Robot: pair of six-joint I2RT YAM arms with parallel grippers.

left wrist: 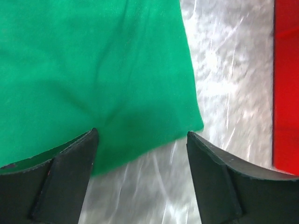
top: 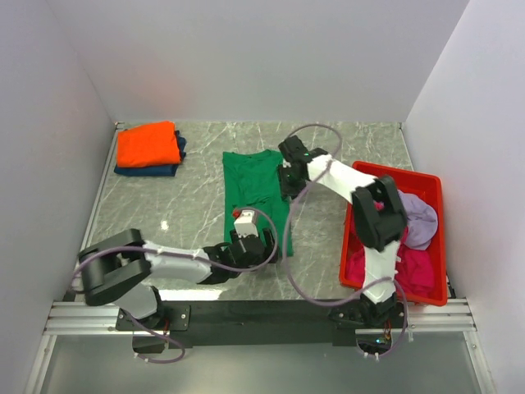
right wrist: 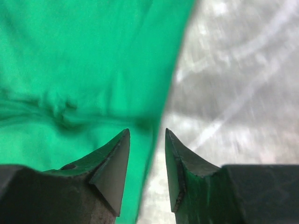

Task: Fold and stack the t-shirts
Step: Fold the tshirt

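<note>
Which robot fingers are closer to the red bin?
The right. The right fingers are at the green shirt's edge facing the red bin; the left fingers are at the shirt's near corner, farther from it.

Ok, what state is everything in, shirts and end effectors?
green t-shirt: laid flat, partly folded
orange t-shirt: folded, top of stack
navy t-shirt: folded, bottom of stack
magenta t-shirt: crumpled in red bin
lilac t-shirt: crumpled in bin
left end effector: open wide
right end effector: slightly open
</note>
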